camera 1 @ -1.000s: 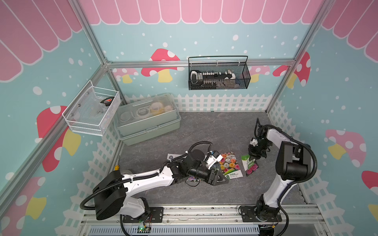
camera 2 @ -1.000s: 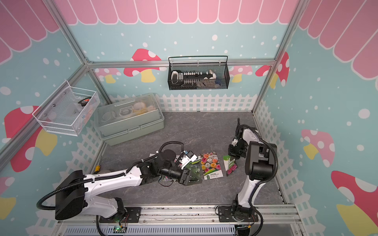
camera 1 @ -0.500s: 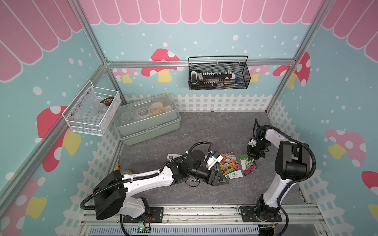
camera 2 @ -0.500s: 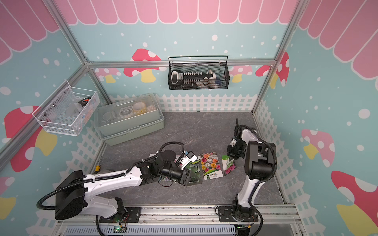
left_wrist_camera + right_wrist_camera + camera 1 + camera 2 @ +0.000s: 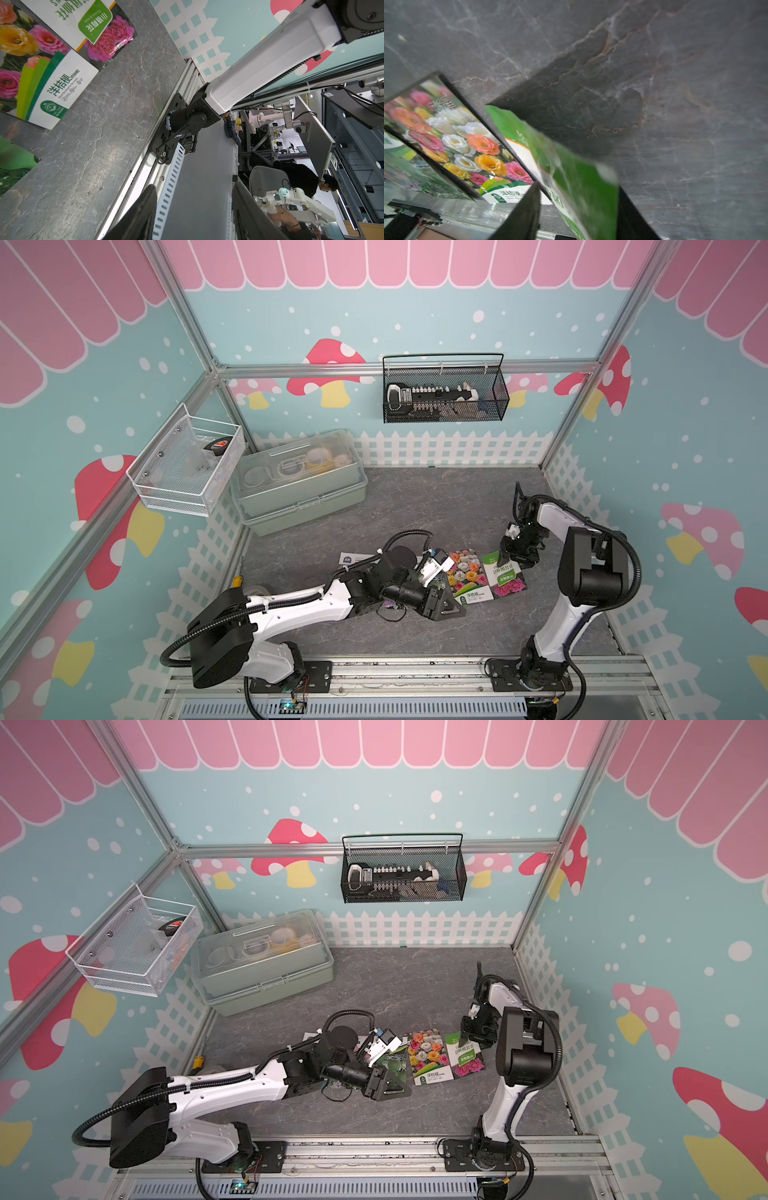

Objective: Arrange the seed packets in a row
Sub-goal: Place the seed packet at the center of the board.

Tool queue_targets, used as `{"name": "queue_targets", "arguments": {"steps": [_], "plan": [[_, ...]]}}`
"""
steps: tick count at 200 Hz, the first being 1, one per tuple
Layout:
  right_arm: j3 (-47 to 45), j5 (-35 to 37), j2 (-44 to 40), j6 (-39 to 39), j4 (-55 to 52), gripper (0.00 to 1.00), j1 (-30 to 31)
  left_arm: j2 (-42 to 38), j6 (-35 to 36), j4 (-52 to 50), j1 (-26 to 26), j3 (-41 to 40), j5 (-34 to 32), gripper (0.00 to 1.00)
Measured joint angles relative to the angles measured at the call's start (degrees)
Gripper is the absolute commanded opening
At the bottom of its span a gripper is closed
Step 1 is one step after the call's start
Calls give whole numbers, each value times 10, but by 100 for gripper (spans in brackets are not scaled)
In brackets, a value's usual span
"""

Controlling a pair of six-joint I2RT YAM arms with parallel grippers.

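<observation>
Seed packets (image 5: 469,578) lie side by side on the bench (image 5: 415,506), mid-front; right claw (image 5: 508,560) stands parted, green packet (image 5: 571,176) corner raised loose between its jaws; left claw (image 5: 195,188) parted, empty, just beside them.

**Two flower packets lie side by side on the bench**

A glossy seed packet of orange, yellow and pink blooms (image 5: 41,68) lies flat on the grey marbled bench (image 5: 93,135). It touches a glossy packet of magenta flowers with a green tag (image 5: 99,27). A green packet corner (image 5: 12,162) shows at the frame edge. The left hand (image 5: 193,185) holds its dark fingers (image 5: 141,216) apart above the slotted metal rail (image 5: 170,187). A white arm link (image 5: 270,58) rises from a black base (image 5: 187,122).
</observation>
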Motion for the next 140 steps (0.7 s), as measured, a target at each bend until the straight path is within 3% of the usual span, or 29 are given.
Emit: {"name": "queue_targets", "arguments": {"steps": [5, 9, 26, 47, 95, 140], "plan": [[0, 0, 0, 4, 0, 63, 0, 0, 1, 0, 0, 0, 0, 58], [0, 3, 0, 2, 0, 71, 0, 0, 1, 0, 0, 0, 0, 58], [0, 11, 0, 7, -2, 75, 0, 0, 1, 0, 0, 0, 0, 58], [0, 29, 0, 9, -4, 88, 0, 0, 2, -1, 0, 0, 0, 58], [-8, 56, -10, 41, 15, 89, 0, 0, 14, -24, 0, 4, -7, 59], [-44, 85, -139, 78, 75, 91, 31, 0, 47, -120, 11, 61, -67, 70]]}}
